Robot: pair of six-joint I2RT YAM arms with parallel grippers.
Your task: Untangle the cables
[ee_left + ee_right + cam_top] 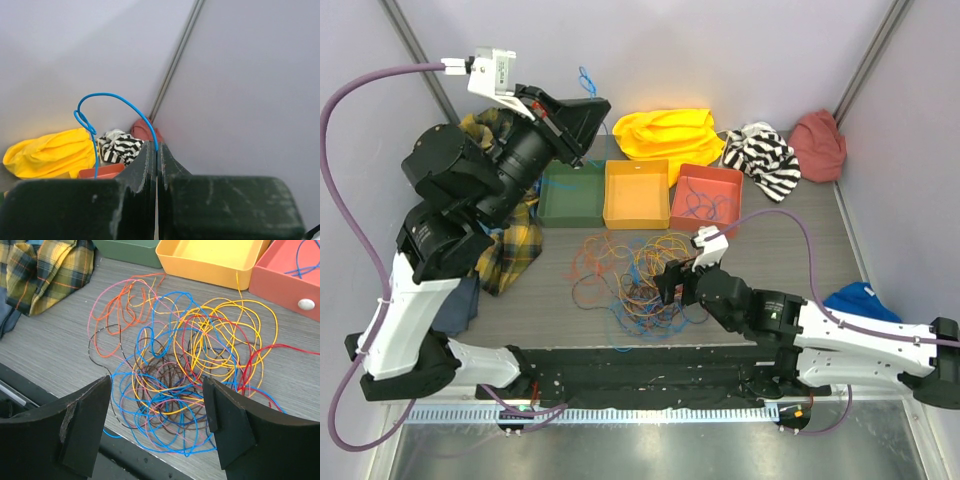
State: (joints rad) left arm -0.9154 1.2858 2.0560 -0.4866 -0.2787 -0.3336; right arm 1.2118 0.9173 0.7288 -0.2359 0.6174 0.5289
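Cables (185, 365) lay tangled on the surface (60, 355), just before the trays (636, 193). The left fingers (145, 167) were closed on one blue cable (107, 97), high up. The right fingers (87, 415) stood open over the tangle; it seemed better to pinch only one outer loop and lift slowly.

Three shallow square plastic trays are set in a row on the grey wood-grain table top (775, 255), each touching the next: a green tray (572, 195) at the left, a yellow tray (636, 195) in the middle, a red tray (710, 170) at the right. Behind them a crumpled bright yellow cloth (665, 132), a black-and-white striped cloth (762, 158) and a dusty red cloth (818, 145) are heaped near the back wall. A yellow plaid cloth (510, 245) is spread at the left, and a bright blue cloth (860, 300) is bunched at the right edge.
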